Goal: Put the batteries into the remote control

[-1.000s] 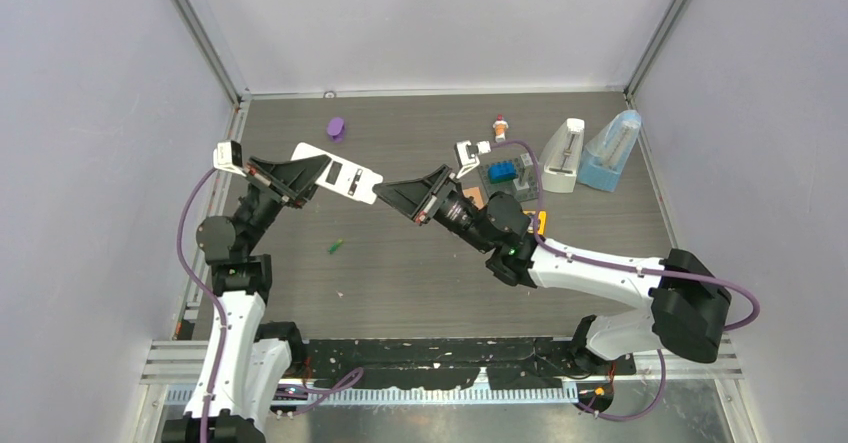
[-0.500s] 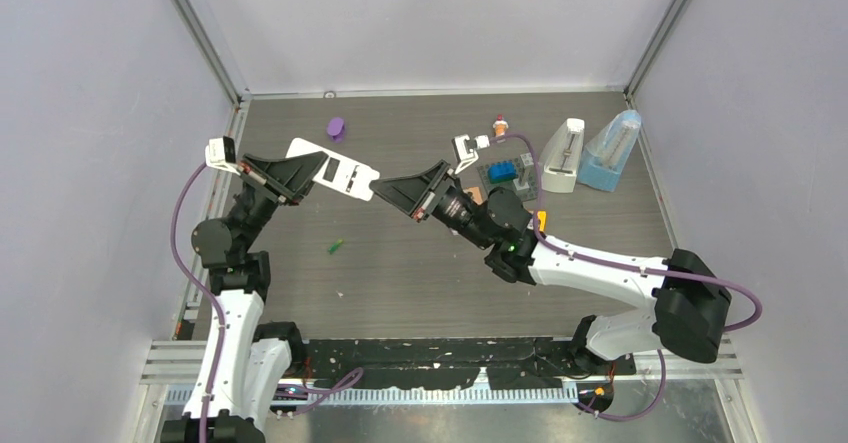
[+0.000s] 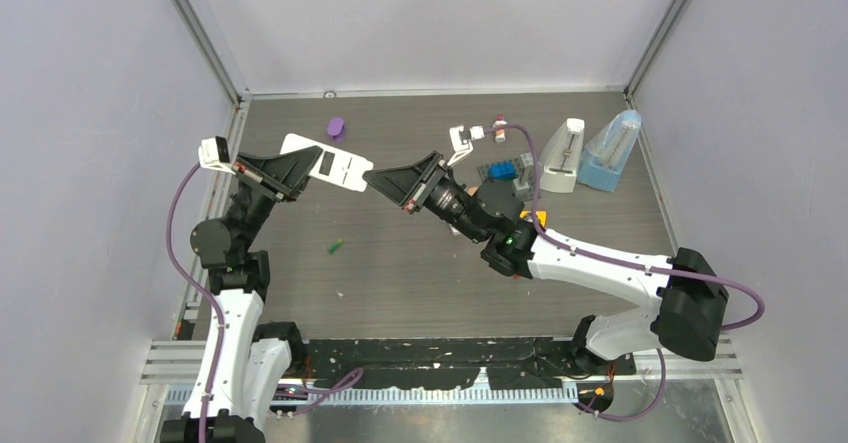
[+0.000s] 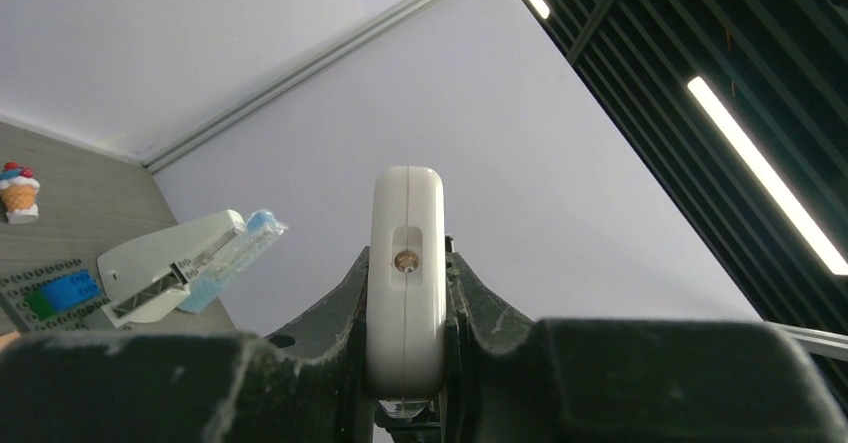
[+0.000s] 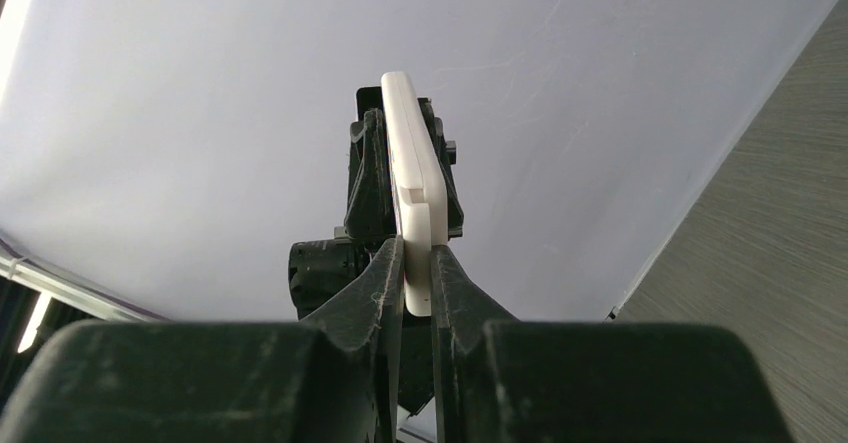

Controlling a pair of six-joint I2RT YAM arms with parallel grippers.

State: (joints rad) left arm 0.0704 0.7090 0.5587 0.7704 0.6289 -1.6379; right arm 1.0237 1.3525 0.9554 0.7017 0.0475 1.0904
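The white remote control (image 3: 345, 171) hangs above the table at the left-centre, with a grip at each end. My left gripper (image 3: 314, 163) is shut on its left half; in the left wrist view the remote (image 4: 405, 213) stands end-on between the jaws of that gripper (image 4: 405, 263). My right gripper (image 3: 373, 179) is shut on the right tip, and the right wrist view shows the thin white edge (image 5: 410, 153) pinched in it (image 5: 417, 255). One green battery (image 3: 335, 247) lies on the table below the remote. No other battery shows clearly.
A purple lump (image 3: 336, 128) sits at the back left. At the back right stand an ice-cream toy (image 3: 498, 131), a brick plate with a blue brick (image 3: 503, 171), a white stapler-like object (image 3: 563, 155) and a blue clear box (image 3: 612, 151). Walls close in on three sides.
Both arms have carried the remote a little to the left and toward the back. Neither grip has changed.
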